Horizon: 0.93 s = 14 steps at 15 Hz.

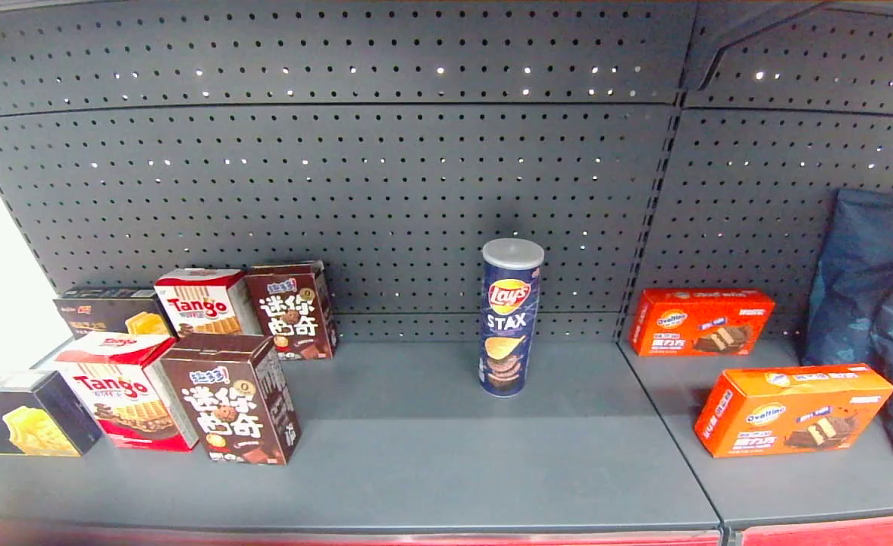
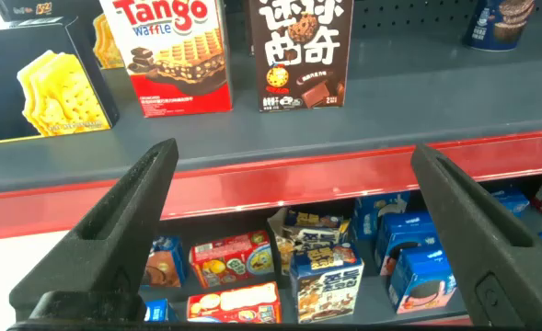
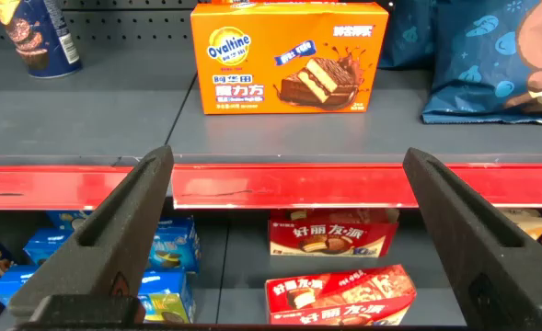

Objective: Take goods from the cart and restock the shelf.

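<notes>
A: How do the grippers stand?
B: The left gripper (image 2: 294,161) gapes wide and empty at the red front edge of the grey metal shelf (image 2: 390,106), before a brown cardboard cookie box (image 2: 298,51). The right gripper (image 3: 289,158) is equally spread before an orange cardboard cake box (image 3: 289,55).
A: And the goods?
B: A dark blue cylindrical chip can (image 1: 511,318) stands upright mid-shelf.

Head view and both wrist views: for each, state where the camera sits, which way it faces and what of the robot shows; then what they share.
Head view: on the head, facing forward and down onto the dark grey metal shelf, where a tall blue cylindrical crisp can stands.
Left wrist view: on the left wrist, facing the shelf's front; open left gripper in foreground.
Right wrist view: on the right wrist, facing likewise; open right gripper in foreground.
Shared: all three show the can.
</notes>
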{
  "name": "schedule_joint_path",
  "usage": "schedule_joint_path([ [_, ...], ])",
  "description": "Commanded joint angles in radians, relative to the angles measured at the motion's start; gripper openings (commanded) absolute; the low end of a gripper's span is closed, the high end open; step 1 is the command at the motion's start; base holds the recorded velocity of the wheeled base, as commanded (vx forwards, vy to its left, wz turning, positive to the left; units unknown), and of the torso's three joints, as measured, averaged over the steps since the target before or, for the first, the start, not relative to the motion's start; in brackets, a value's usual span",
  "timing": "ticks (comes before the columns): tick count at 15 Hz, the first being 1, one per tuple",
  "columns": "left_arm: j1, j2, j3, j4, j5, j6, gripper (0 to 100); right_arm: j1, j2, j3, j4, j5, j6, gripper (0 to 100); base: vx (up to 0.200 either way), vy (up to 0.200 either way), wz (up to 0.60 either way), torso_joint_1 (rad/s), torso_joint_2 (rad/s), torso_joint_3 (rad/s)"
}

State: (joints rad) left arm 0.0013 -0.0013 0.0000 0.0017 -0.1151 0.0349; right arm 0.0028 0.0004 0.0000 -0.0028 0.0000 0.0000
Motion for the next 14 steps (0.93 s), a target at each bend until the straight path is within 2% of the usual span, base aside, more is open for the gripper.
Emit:
schedule_joint_path([
  [1, 0.000, 0.001, 0.000, 0.000, 0.000, 0.000, 100, 0.000, 0.000, 0.000, 0.000, 0.000, 0.000, 100, 0.000, 0.000, 0.00, 0.000, 0.00, 0.000],
  [7, 0.000, 0.001, 0.000, 0.000, 0.000, 0.000, 100, 0.000, 0.000, 0.000, 0.000, 0.000, 0.000, 100, 0.000, 0.000, 0.00, 0.000, 0.00, 0.000],
  [14, 0.000, 0.001, 0.000, 0.000, 0.000, 0.000, 100, 0.000, 0.000, 0.000, 0.000, 0.000, 0.002, 100, 0.000, 0.000, 0.60, 0.005, 0.01, 0.001],
])
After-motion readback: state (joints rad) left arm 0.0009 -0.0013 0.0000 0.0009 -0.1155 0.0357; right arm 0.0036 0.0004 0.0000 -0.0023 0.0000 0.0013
